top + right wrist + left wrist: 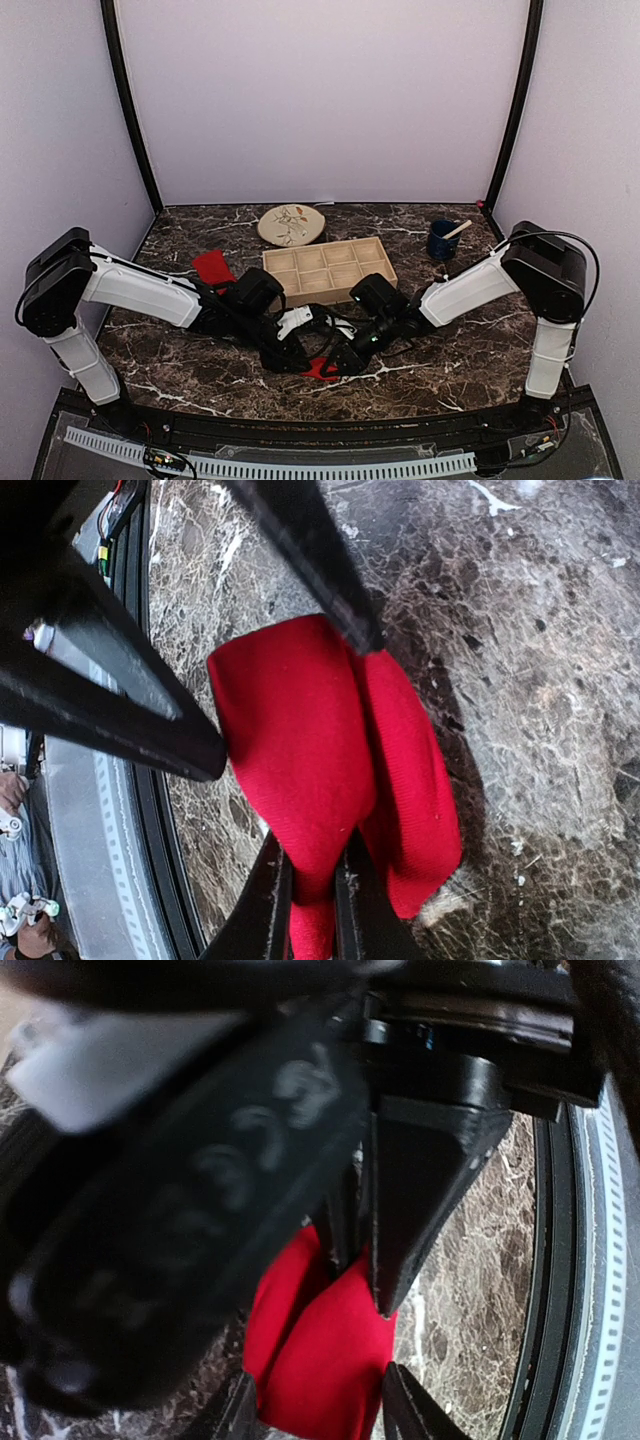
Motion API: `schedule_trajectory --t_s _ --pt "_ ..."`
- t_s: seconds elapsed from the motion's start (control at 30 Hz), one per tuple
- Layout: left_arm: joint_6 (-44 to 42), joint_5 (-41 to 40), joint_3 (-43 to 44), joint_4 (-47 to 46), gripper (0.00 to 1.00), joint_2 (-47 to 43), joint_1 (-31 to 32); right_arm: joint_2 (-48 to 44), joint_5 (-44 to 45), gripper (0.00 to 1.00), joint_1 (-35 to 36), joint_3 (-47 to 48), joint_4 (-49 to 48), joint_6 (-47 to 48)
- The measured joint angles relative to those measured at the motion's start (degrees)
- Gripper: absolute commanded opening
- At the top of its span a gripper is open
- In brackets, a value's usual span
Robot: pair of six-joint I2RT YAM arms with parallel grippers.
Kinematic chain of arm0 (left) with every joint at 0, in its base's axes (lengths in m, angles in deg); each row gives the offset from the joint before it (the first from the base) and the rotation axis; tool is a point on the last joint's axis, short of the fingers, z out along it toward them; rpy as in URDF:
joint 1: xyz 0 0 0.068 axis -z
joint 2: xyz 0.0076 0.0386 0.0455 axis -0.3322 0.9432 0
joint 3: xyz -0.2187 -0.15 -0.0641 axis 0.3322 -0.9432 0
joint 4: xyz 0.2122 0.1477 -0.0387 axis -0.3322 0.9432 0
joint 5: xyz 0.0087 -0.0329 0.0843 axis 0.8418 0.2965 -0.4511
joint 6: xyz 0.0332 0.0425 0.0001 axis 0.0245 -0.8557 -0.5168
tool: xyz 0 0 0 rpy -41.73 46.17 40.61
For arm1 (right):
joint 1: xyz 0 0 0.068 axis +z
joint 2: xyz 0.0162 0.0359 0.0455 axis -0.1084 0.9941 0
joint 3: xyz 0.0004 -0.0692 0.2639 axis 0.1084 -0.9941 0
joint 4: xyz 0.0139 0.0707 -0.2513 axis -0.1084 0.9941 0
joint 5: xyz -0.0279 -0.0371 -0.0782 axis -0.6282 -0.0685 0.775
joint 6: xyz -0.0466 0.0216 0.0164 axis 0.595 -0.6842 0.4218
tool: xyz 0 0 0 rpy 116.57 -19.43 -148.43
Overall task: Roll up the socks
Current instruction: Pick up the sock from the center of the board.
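Noting the sock (300, 740) running lengthwise away from your right fingers (268, 910), clenched on its end; left fingers (412, 1415) straddle it, not gripping.

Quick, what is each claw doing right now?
Left gripper: open, fingers either side of the red sock.
Right gripper: shut, pinching that same red sock.

From above, the near sock (322, 369) is mostly hidden under the left gripper (304, 356) and right gripper (340, 360); the far sock (212, 267) is partly covered by the left arm (140, 287).
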Motion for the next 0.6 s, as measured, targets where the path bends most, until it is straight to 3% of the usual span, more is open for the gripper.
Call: schedule_trajectory --t_s 0.6 --pt "-4.92 1.07 2.75 3.91 0.5 2.99 1.14 1.31 -3.72 0.0 -1.14 0.5 0.26 0.07"
